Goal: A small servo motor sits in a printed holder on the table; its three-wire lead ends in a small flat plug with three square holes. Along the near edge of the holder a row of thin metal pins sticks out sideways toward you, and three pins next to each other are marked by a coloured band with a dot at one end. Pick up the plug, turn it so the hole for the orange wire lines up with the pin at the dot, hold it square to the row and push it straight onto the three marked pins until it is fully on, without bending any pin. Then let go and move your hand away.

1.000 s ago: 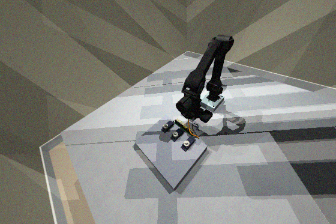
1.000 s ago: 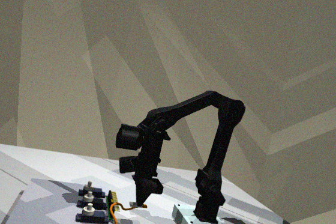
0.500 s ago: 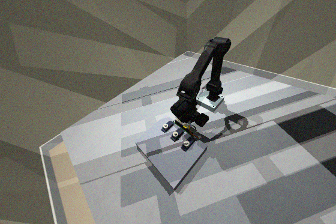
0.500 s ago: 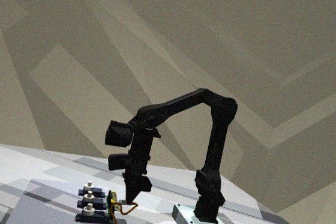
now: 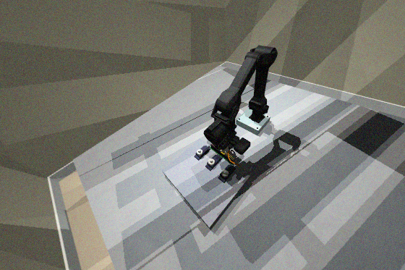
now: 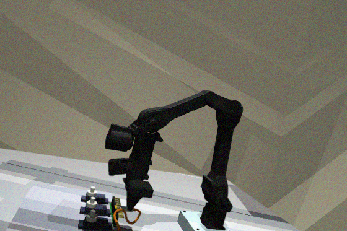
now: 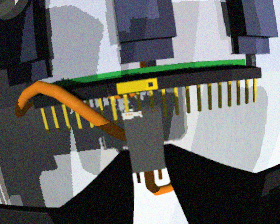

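Observation:
My gripper [image 7: 147, 155] [image 6: 129, 208] is shut on the grey plug [image 7: 145, 137], its front end pointing at the pin row. In the wrist view the plug's front overlaps the pin tips just below the yellow band [image 7: 128, 87]; whether any pin is inside the holes cannot be told. The band's dark dot [image 7: 150, 84] is at its right end. The metal pins [image 7: 220, 95] stick out toward the gripper and look straight where visible. An orange lead [image 7: 73, 102] [image 6: 114, 217] loops left of the plug. The plug is too small to make out in the top view.
Three dark servos with round horns [image 5: 199, 152] [image 5: 211, 161] [image 5: 226, 173] stand behind the pin row, beyond the green-edged black strip [image 7: 206, 73]. They rest on a flat square plate [image 5: 207, 213]. The arm's pale base [image 5: 249, 124] [image 6: 189, 221] is behind the gripper.

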`<state>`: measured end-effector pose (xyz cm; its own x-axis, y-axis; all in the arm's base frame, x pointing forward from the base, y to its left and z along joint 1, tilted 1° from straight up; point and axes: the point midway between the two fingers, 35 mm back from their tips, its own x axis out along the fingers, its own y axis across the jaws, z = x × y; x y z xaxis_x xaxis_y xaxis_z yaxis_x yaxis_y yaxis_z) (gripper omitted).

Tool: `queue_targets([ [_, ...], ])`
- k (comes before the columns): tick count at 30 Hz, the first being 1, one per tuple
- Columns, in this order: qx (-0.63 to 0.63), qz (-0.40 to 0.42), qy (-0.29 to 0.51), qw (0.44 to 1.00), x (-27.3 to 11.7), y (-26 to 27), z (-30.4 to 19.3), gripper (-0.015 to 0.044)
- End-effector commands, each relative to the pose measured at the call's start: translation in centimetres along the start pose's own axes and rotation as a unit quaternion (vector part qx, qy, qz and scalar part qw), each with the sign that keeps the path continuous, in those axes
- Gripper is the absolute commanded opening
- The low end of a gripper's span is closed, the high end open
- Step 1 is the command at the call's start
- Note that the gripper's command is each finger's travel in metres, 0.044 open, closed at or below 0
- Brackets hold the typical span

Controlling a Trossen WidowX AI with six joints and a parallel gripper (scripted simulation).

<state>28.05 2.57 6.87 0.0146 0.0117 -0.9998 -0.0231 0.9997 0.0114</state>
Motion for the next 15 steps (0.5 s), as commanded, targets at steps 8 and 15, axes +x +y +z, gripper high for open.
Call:
queue_targets([
  [8,-0.002,0.0,0.002,1.0,0.14,0.03,0.66,0.0],
  [15,-0.002,0.0,0.002,1.0,0.27,0.07,1.01,0.0026],
])
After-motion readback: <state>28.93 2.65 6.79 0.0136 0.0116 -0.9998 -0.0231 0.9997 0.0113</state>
